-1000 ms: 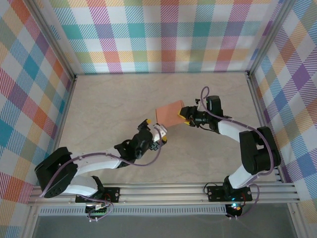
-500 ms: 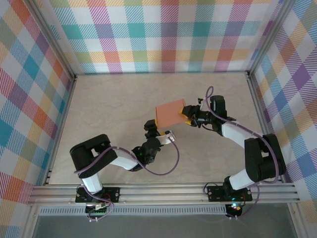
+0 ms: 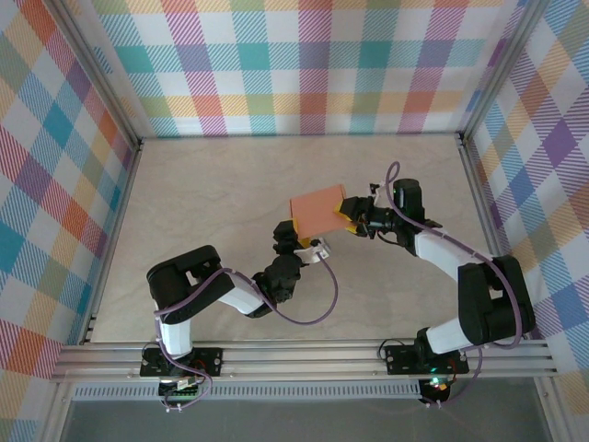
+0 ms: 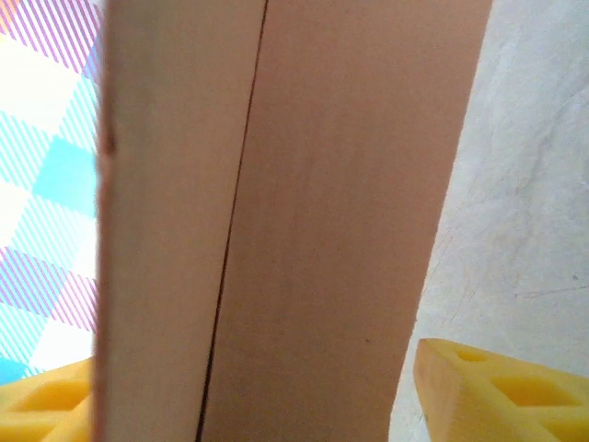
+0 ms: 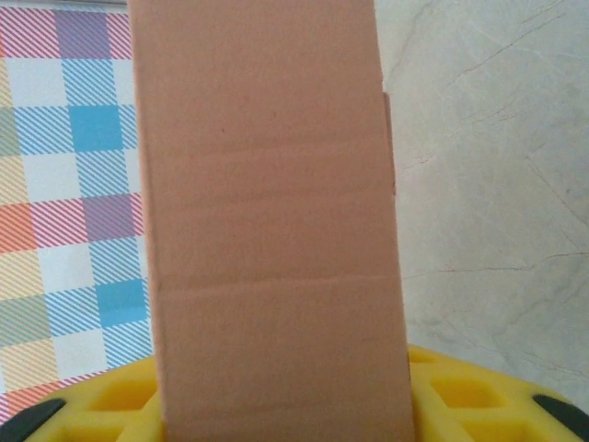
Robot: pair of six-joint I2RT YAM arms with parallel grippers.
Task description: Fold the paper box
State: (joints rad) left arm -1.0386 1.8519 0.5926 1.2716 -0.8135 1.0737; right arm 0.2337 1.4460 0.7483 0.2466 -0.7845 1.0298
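While the fingers of the right gripper [image 3: 350, 221] are clamped on one end of the box [image 3: 317, 210], held over the middle of the table [image 3: 202, 203], and those of the left gripper [image 3: 302, 241] stand apart astride its other end, an uneven squeeze could crush the thin card or twist it loose.

One paper box [image 3: 317, 210], two robot arms [image 3: 235, 295] [image 3: 442, 253]

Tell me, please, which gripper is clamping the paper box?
The right gripper, shut on the paper box; the left gripper straddles it with a gap.
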